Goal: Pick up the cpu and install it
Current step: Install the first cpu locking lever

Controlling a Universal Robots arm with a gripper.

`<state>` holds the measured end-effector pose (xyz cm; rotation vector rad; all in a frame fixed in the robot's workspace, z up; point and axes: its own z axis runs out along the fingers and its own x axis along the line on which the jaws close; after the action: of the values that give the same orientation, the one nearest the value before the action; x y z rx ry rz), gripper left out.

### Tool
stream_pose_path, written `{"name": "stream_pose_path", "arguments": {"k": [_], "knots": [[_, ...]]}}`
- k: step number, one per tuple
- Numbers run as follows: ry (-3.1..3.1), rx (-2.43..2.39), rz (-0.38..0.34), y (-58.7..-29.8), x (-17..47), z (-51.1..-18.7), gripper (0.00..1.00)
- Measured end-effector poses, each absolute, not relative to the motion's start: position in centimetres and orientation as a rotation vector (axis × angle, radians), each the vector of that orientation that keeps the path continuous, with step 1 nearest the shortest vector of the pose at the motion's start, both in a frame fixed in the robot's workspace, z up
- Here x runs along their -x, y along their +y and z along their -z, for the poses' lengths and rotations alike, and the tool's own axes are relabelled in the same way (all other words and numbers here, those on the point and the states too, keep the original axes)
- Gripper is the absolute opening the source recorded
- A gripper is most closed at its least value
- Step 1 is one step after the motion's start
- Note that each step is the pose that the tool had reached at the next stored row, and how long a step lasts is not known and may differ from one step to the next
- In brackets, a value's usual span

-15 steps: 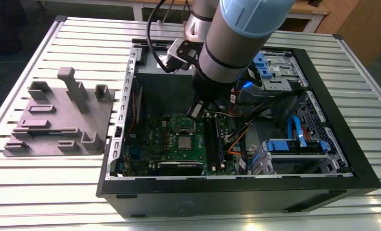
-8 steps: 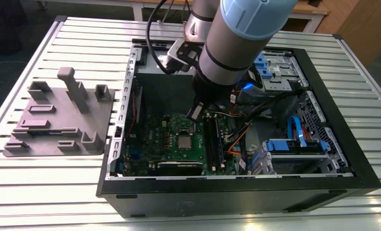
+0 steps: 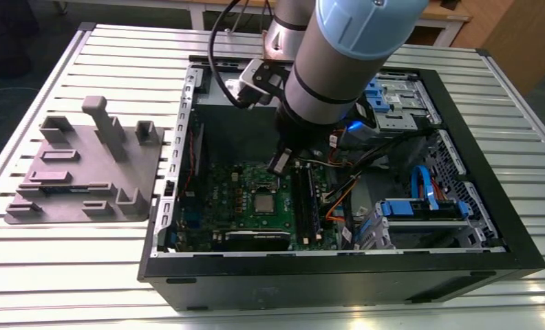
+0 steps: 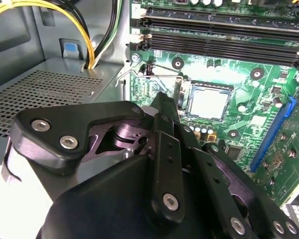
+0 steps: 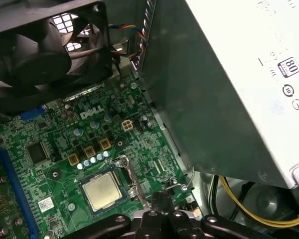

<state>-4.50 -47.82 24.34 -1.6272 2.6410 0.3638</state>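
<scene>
The cpu sits flat in its socket on the motherboard. My tool hovers just beside it, empty and clenched shut.

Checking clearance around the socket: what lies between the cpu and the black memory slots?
In the second wrist view, bare green motherboard with small round capacitors separates the cpu from the memory slots.

A robotics lab bench: slatted aluminium table, open computer case (grey fixture block beside it).

Slatted metal table bears computer case, grey fixture.
</scene>
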Motion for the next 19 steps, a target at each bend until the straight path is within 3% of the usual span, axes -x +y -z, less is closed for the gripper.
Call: {"name": "stream_pose_path", "arguments": {"k": [19], "knots": [[2.641, 1.627, -0.364, -48.66, 4.50, -24.34, 0.11]]}}
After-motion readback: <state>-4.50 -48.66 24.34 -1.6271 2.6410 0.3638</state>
